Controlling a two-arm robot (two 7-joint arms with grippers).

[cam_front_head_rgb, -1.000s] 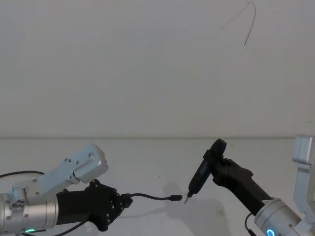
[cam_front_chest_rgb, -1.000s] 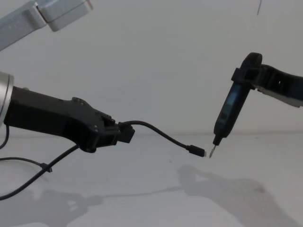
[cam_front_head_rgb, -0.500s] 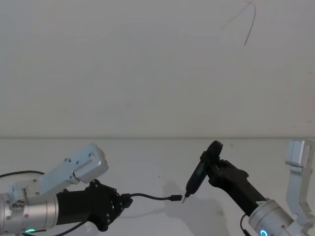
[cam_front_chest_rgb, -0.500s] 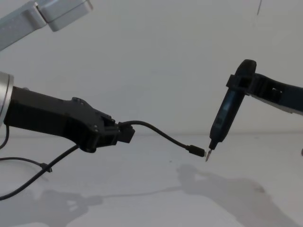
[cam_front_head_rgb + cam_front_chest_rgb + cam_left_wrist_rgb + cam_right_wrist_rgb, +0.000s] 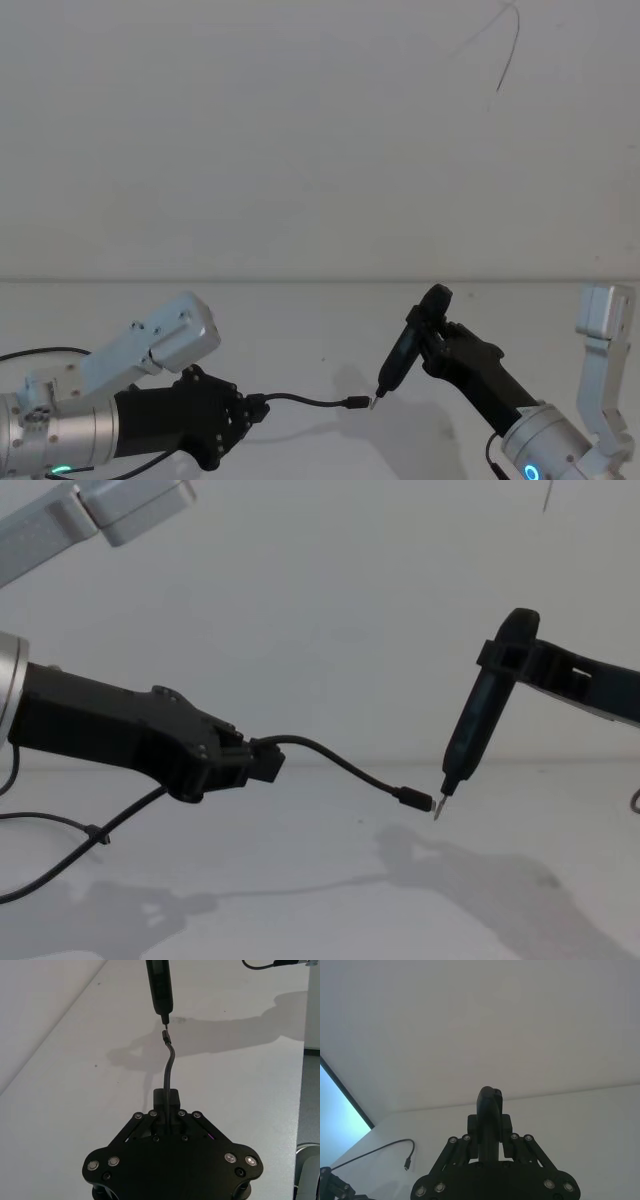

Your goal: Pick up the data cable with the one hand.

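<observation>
While clamping the data cable [image 5: 330,760] by its thin cord a short way behind the plug above the table [image 5: 300,900], the left gripper [image 5: 262,761] is letting the cable's long axis run toward the right, plug end hanging free. Opposite, the right gripper [image 5: 432,340] is gripping a pen-like tool [image 5: 480,720], whose tip sits just beside the plug.

Head camera looks down from above, chest camera level across the desk [image 5: 300,900]; both share the middle, wrists close.
</observation>
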